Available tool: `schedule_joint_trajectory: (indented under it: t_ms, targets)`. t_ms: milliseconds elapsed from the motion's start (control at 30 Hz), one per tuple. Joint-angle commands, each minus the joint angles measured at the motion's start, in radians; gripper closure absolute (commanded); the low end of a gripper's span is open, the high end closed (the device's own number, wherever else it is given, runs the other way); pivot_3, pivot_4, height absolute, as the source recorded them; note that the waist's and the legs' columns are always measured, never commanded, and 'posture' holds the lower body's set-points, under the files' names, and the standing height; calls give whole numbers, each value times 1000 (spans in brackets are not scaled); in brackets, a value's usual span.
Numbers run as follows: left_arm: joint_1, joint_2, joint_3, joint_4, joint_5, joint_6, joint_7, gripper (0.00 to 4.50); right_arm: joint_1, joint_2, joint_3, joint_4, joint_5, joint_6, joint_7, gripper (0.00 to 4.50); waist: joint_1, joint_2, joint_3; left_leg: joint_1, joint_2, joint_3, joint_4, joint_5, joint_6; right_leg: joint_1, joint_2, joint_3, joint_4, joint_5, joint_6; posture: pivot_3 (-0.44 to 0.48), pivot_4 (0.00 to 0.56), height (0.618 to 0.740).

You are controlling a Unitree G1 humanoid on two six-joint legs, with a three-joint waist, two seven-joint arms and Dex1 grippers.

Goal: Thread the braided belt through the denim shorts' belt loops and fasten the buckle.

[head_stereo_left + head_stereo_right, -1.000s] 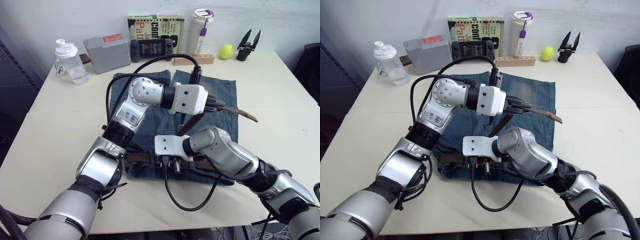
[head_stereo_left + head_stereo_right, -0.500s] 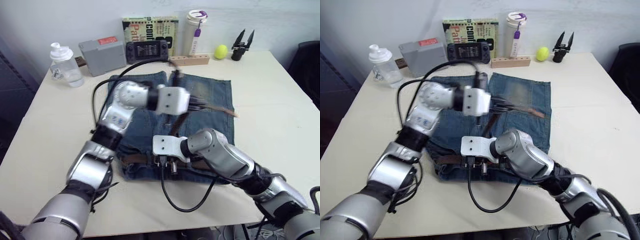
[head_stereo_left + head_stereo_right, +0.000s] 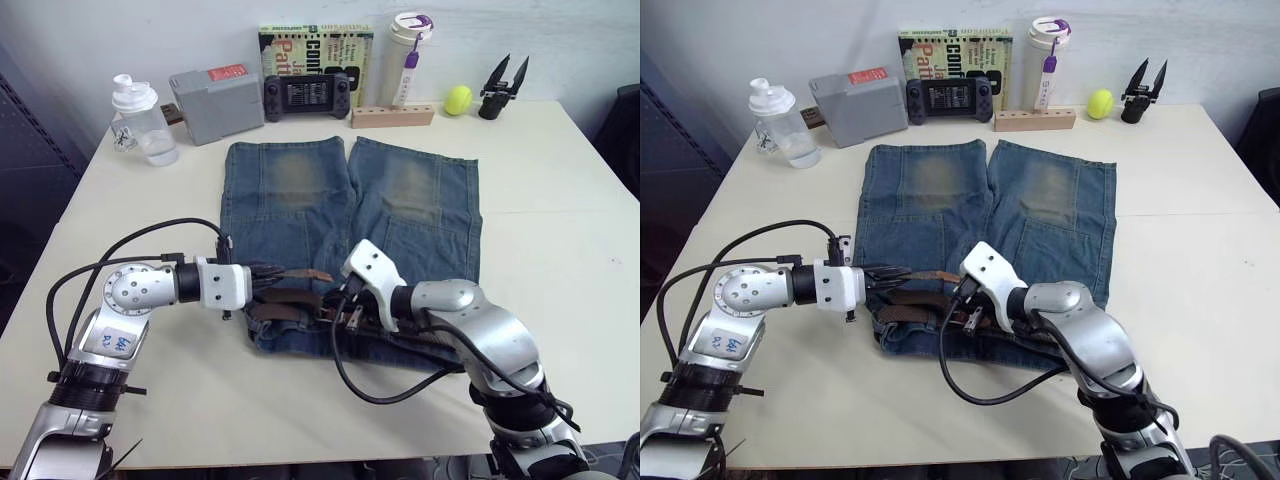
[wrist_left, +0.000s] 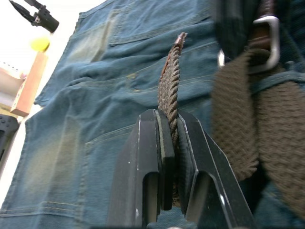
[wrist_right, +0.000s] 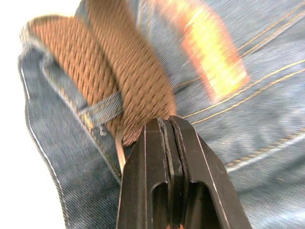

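While the denim shorts (image 3: 350, 215) lie flat on the counter (image 3: 560, 250) with the waistband at the near edge, the braided belt (image 3: 295, 305) runs along that waistband, its free end lifted out toward the robot's left. Left gripper (image 4: 169, 125) is clamped on that free end just behind the leather tip (image 3: 318, 275); the buckle (image 4: 267, 40) sits near the waistband, beside it. Right gripper (image 5: 167, 125) has its fingers pressed together at the waistband, touching the belt beside a belt loop (image 5: 102, 107); whether it pinches anything I cannot tell.
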Motion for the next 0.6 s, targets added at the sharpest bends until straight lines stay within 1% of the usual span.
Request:
schedule_joint_trajectory:
  t_ms: [33,100,200,267,367,500,600]
  targets:
    - [-19,6,14,-20,-15,10,15,4500,60,-82,-62,-176,81,-55,38,2465,0,0,0,0,0,0,0,0,0,0,0,0,0,0,0,0,150,726]
    - [-26,5,14,-15,-21,14,14,4500,102,-156,-22,-208,64,-118,37,1800,3,0,0,0,0,-1,-1,0,0,0,0,0,-1,0,0,0,150,726]
    - [-45,3,17,-13,-38,28,9,4500,192,-287,109,-211,-41,-279,-9,506,-1,-1,2,0,0,1,-1,-1,1,0,0,1,-2,0,0,0,150,726]
    - [-61,2,20,-9,-50,37,5,4500,250,-343,187,-195,-112,-380,-49,506,-1,-1,2,1,0,1,-1,0,1,0,1,0,-2,0,0,0,150,726]
    - [-82,2,20,-10,-64,54,2,4500,280,-345,261,-136,-220,-488,-139,506,-1,-2,2,1,0,2,-1,0,1,0,1,1,-2,0,0,0,150,726]
    - [-98,-2,19,-20,-80,78,5,4500,287,-310,313,-58,-312,-577,-225,506,-1,-2,2,1,0,3,-1,0,1,0,0,1,-2,0,0,0,150,726]
    - [-108,-3,19,-29,-88,95,5,4500,281,-282,333,-9,-372,-595,-276,506,0,-2,2,1,1,3,0,0,0,0,1,0,-2,0,0,0,150,726]
